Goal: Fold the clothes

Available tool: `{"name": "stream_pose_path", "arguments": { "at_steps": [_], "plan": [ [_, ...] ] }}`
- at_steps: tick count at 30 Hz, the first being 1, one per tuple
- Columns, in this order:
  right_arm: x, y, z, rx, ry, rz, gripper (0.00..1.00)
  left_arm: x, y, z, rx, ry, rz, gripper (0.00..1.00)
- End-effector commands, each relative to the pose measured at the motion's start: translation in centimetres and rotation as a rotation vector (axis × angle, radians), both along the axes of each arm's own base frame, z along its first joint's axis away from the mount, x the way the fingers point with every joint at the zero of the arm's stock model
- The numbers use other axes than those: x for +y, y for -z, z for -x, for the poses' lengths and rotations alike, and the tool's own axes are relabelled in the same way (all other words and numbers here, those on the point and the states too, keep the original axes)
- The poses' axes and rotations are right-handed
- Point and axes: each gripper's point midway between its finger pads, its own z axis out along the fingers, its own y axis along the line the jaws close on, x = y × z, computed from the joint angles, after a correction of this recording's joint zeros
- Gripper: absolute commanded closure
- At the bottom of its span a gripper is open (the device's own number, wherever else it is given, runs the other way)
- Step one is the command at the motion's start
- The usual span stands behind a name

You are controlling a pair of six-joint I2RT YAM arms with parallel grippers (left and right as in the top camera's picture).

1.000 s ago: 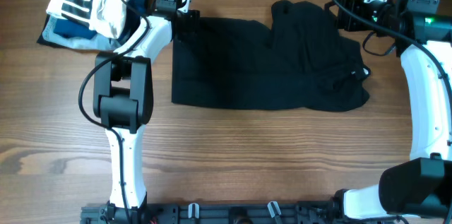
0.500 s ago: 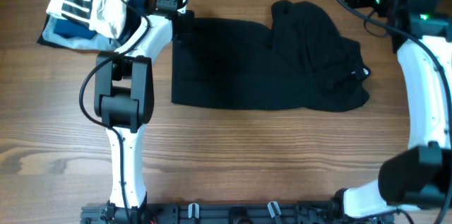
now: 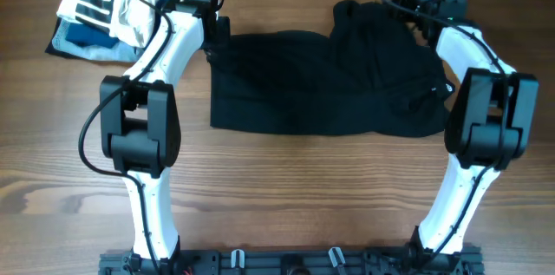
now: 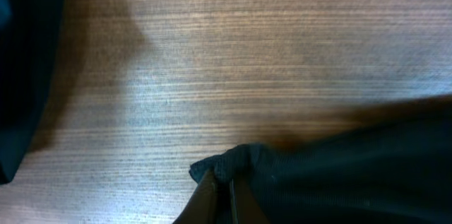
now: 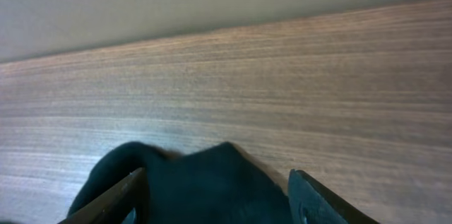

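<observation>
The left gripper [image 4: 224, 183] is pressed together on a corner of the black shirt [image 3: 321, 84] — pinched there, I judge, so that edge can be lifted over for a fold. The right gripper [image 5: 215, 178] stands spread, above a hump of the same shirt, not yet clamped. The shirt lies on the table [image 3: 303, 188], stretching from one gripper to the other. Just left of the left gripper sits a pile of other clothes [image 3: 108, 2] — close enough to snag.

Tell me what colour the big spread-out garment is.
The soft fabric garment is black; clearest overhead.
</observation>
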Motion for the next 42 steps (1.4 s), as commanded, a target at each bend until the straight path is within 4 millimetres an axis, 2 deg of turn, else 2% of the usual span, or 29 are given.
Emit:
{"name": "stream_pose_path", "arguments": {
  "at_steps": [1,4,10,12,15,16,17,20,23,24,26,28,32,34,35,36,38,40,42],
  "plan": [
    [1.1,3.0,-0.5,0.026,0.003,-0.003,0.34,0.1,-1.1,0.0,-0.021,-0.022,-0.006,0.96],
    [1.6,5.6,-0.1,0.071,-0.006,-0.003,0.34,0.1,-1.1,0.0,-0.023,-0.026,-0.004,0.96],
    [0.9,7.9,0.3,0.118,0.026,0.020,0.34,0.0,-1.1,-0.1,-0.027,-0.029,0.002,0.96],
    [0.6,8.2,0.5,0.130,0.039,0.030,0.44,0.0,-1.1,-0.1,-0.027,-0.045,0.009,0.96],
    [0.4,8.7,0.9,0.158,0.047,0.036,0.89,0.0,-1.1,-0.1,-0.027,-0.045,0.009,0.96],
    [0.4,8.8,1.1,0.169,0.047,0.035,0.96,0.0,-1.1,-0.1,-0.027,-0.045,0.009,0.96],
    [0.4,8.9,1.3,0.181,0.047,0.035,0.96,0.0,-1.1,-0.1,-0.027,-0.045,0.009,0.96],
    [0.0,7.3,2.1,0.205,0.056,0.037,0.96,0.0,-1.1,-0.1,-0.027,-0.045,0.009,0.96],
    [-0.9,3.8,2.7,0.198,0.080,0.063,0.96,0.0,-1.1,-0.1,-0.027,-0.045,0.008,0.96],
    [-1.1,2.2,3.2,0.196,0.072,0.077,0.96,0.0,-1.1,-0.1,-0.027,-0.045,0.008,0.96],
    [-1.7,0.4,4.5,0.226,0.090,0.099,0.96,0.0,-1.1,-0.1,-0.027,-0.045,0.008,0.96],
    [-1.8,0.1,5.8,0.270,0.086,0.118,0.96,0.0,-1.1,-0.1,-0.027,-0.045,0.008,0.96],
    [-1.6,2.1,8.6,0.407,0.059,0.132,0.96,0.1,-1.0,0.1,-0.019,-0.045,0.007,0.96],
    [-1.6,1.7,7.9,0.373,0.059,0.136,0.96,0.1,-1.0,0.1,-0.017,-0.045,0.006,0.96],
    [-1.6,1.0,7.0,0.322,0.043,0.145,0.87,0.1,-1.0,0.1,-0.017,-0.045,0.006,0.96],
    [-1.5,0.3,5.8,0.263,0.038,0.151,0.60,0.1,-1.0,0.1,-0.017,-0.045,0.006,0.96],
    [-1.4,-0.2,4.2,0.184,0.020,0.174,0.41,0.1,-1.0,0.1,-0.017,-0.045,0.006,0.96],
    [-0.9,0.2,3.3,0.146,-0.004,0.198,0.33,0.1,-1.0,0.1,-0.019,-0.045,0.007,0.96],
    [-0.1,1.8,2.4,0.123,-0.039,0.225,0.31,0.1,-1.0,0.1,-0.020,-0.045,0.007,0.96]
  ]
}}
